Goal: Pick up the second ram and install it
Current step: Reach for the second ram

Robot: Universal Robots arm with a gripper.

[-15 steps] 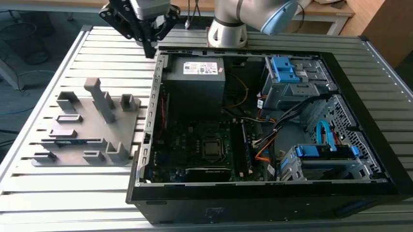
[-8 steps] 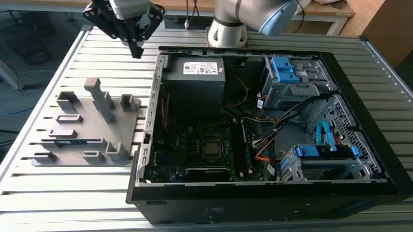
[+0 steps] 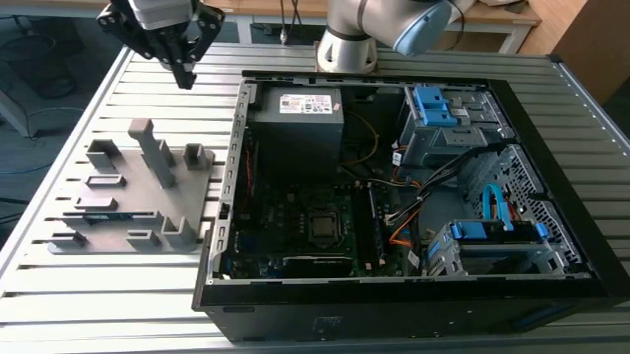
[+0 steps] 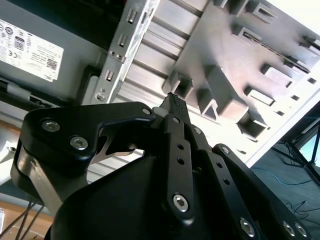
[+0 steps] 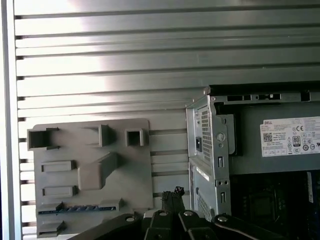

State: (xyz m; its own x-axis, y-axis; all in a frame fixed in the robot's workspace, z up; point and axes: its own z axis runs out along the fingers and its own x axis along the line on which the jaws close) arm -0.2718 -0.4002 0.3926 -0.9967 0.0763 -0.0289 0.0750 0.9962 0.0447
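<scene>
Second ram point(image 3: 113, 217) sits edge-up in a long slot near one end of the grey plastic holder point(image 3: 138, 193). Gripper point(image 3: 184, 80) hangs well above the holder, fingers closed together, holding nothing. Risk: coming down on the holder with fingers unopened or off-line would likely hit the slot walls or the holder's tall upright rib point(image 3: 158, 156), and a grab near one end of the thin stick could tilt it, jam it or drop it.

second ram point(image 5: 77, 208) sunk in holder point(image 5: 135, 170), mostly hidden
</scene>
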